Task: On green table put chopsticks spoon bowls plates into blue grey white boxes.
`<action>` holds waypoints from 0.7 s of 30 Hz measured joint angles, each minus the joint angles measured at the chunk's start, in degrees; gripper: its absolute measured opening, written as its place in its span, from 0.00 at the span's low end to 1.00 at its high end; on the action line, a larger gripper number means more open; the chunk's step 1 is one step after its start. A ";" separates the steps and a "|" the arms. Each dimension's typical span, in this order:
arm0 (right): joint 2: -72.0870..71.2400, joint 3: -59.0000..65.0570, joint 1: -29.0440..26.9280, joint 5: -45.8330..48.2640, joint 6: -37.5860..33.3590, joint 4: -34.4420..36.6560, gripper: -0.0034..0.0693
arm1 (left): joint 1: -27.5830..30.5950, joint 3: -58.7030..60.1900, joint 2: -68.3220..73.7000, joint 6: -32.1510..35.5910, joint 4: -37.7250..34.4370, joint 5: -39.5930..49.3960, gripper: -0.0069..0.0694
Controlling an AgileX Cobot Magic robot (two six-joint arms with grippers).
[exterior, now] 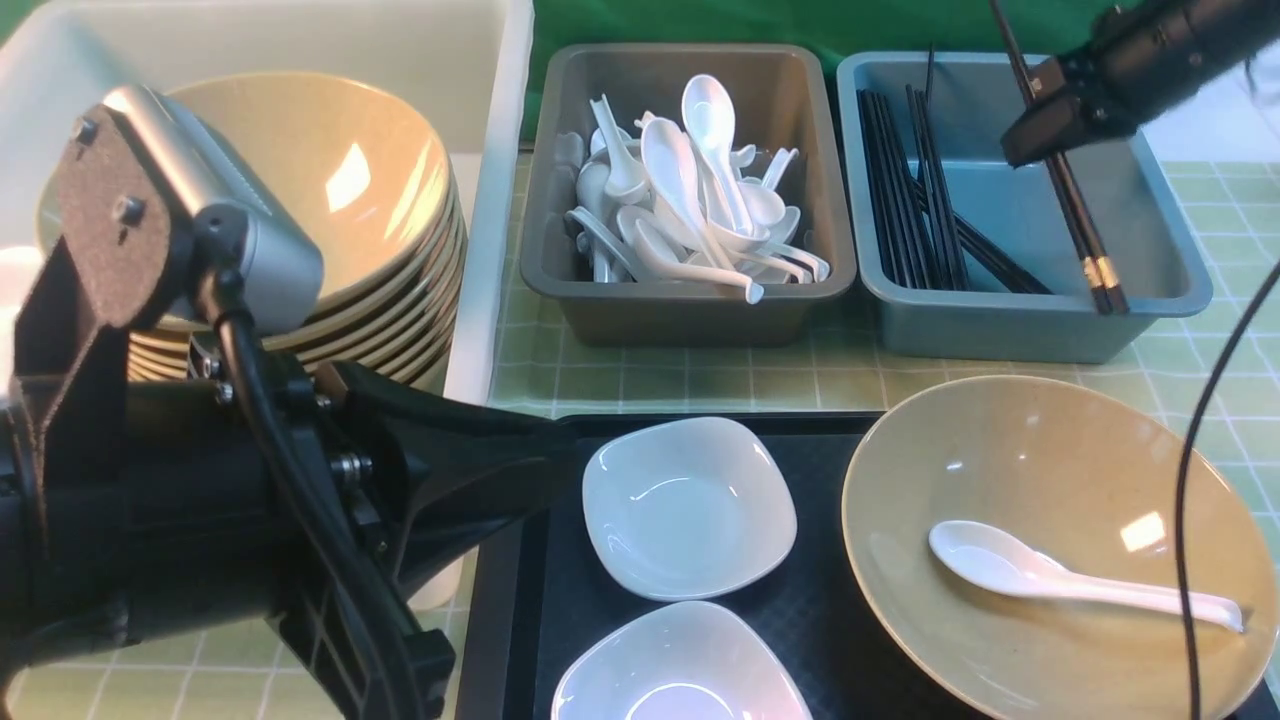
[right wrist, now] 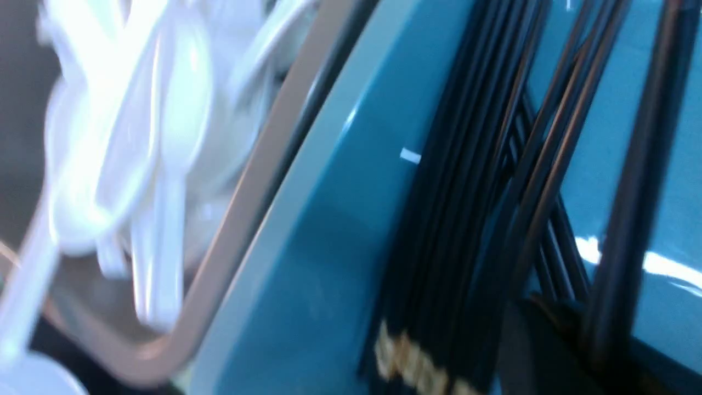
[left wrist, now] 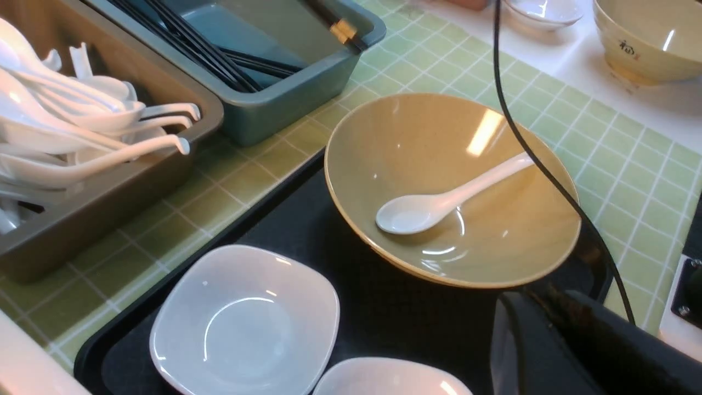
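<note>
the table is covered with a pale green mat ruled in white squares, and a darker green cloth hangs behind it. in the left wrist view the mat gives way to a white surface carrying another tan bowl.

three boxes stand in a row at the back. on the left is the white box, holding a tilted stack of tan bowls. the grey box in the middle is heaped with white spoons. on the right is the blue box, where black chopsticks lie along its floor.

the right pincer hangs over the blue box, clenched on a chopstick pair that slopes down, gold-banded ends at the box's front rim.

nearer, a black tray carries two white square dishes and a large tan bowl with a white spoon lying inside.

the left pincer is raised beside the tray's left edge; whether it is released or clenched cannot be told.
</note>
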 joint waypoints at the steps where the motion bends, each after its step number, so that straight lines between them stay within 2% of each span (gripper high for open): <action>1: 1.06 0.00 -0.70 -0.35 -0.50 2.30 0.09 | 0.00 0.00 0.00 0.00 0.00 -0.19 0.09; 3: 2.97 0.00 -1.72 -1.36 -1.69 5.34 0.09 | 0.00 0.00 0.00 0.00 0.00 -0.58 0.09; 8: 3.70 0.12 -2.17 -4.06 -3.97 7.02 0.10 | 0.00 0.00 0.00 0.00 -0.17 -1.65 0.09; 12: 3.60 0.12 -2.17 -5.05 -4.98 7.25 0.18 | 0.00 0.00 0.00 0.00 -0.21 -2.57 0.09; 14: 3.60 0.12 -2.17 -5.38 -4.98 7.25 0.26 | 0.00 0.00 0.00 0.00 -0.21 -3.31 0.09; 21: -1.11 4.40 -2.50 -4.68 -5.82 7.19 0.69 | 0.00 0.00 0.41 -0.50 -0.18 -5.89 0.09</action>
